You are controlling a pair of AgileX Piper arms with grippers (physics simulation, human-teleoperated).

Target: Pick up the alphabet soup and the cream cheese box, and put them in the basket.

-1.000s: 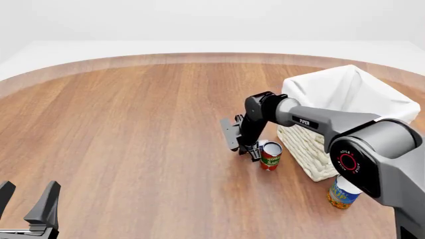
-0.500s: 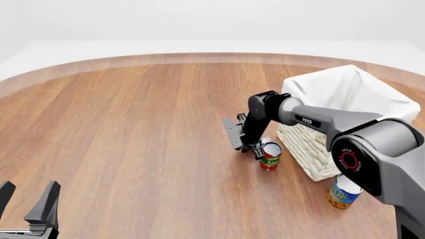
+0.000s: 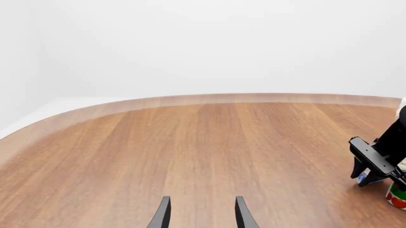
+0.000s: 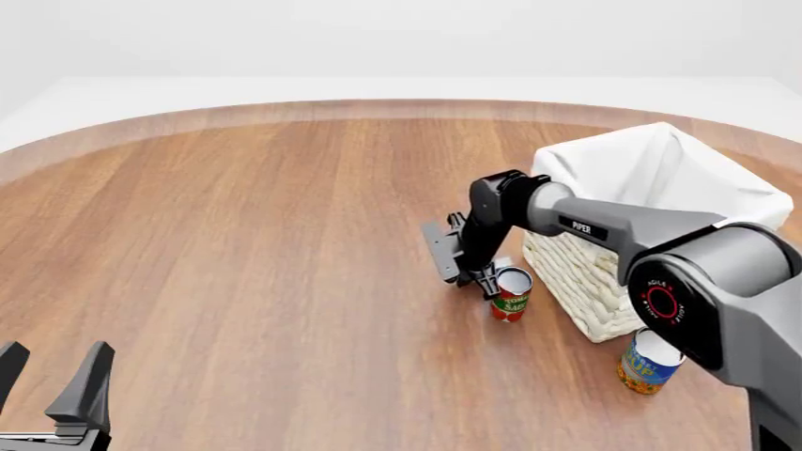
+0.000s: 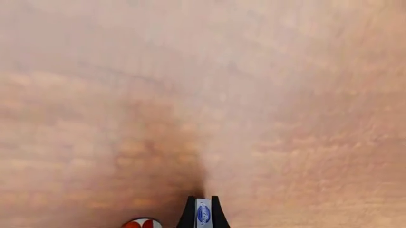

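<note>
Where brown wood table [image 4: 251,235] ends, plain white room.

1. The slim red and green can [image 4: 510,293] stands just beside my right pincer [image 4: 483,281].
2. The cream-white wicker basket [image 4: 589,282] walls the far-right side.
3. Bare wooden bench [image 4: 251,244] lies open leftward.

The round wooden surface [image 4: 251,235] carries, at its right, the basket [image 4: 589,282], a red and green can [image 4: 510,294] beside it, and the alphabet soup [image 4: 648,363] nearer.
</note>
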